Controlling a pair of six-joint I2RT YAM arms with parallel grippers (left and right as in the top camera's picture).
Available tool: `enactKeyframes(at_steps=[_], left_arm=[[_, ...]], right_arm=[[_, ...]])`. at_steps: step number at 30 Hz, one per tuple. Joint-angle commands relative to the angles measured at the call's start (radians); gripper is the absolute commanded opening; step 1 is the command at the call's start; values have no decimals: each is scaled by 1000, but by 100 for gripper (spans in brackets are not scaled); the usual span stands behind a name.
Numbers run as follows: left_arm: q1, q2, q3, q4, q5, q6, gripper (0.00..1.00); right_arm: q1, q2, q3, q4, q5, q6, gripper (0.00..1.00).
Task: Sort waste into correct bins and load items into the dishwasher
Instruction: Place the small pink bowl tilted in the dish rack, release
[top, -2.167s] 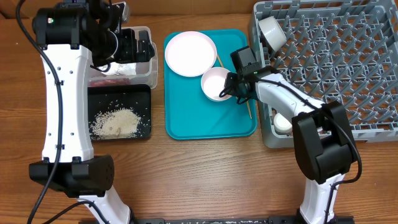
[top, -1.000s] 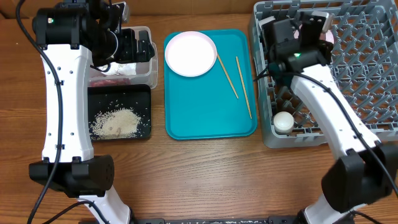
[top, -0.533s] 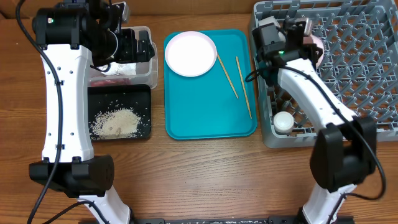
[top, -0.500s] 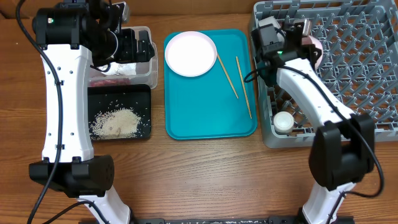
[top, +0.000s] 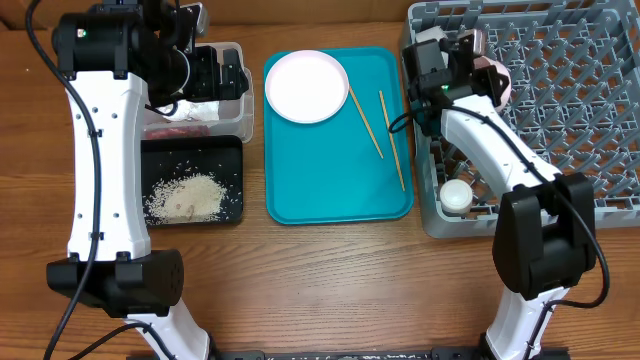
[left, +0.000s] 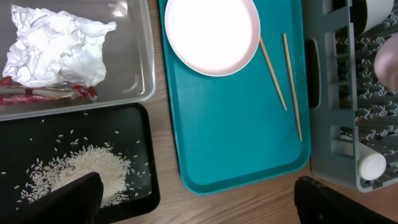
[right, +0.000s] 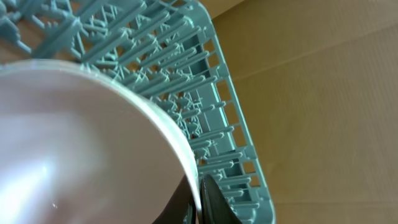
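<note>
rice lies heaped in the black tray at the left of the desk, with loose grains scattered round the heap. just behind it sits the clear tub, holding a crumpled white tissue and reddish scraps along its near wall. the left fingers hang spread wide above this area, holding nothing.

in the middle is the teal tray. the round white plate rests in its far left corner. the two chopsticks lie to the plate's right, loose on the tray floor, a little apart and angled toward each other at the near end.

at the right stands the grey dish rack. the right fingers are pinched shut on the rim of a white bowl, which is tipped on edge over the rack's far left corner, pegs showing past its rim. whether it touches the pegs cannot be told. a small white cup sits in the rack's near left corner.
</note>
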Motion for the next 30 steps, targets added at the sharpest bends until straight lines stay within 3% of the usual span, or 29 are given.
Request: enactKeyframes(at_steps=[1,20,26,30], left_arm=[[-5,-6,-5,2,-5,-3,100],[-5,-6,-5,2,-5,-3,100],[-5,-6,-5,2,-4,-3,100],[-5,-6,-5,2,-4,-3,100]], right_arm=[[-5,-7,-30,-4,-10,-42,4],[95,-8,-40,-169,-11,-51,4],[98,-9,-40,-169,-11,-47,32],[117,-17,-39,-172,-11,-47,40]])
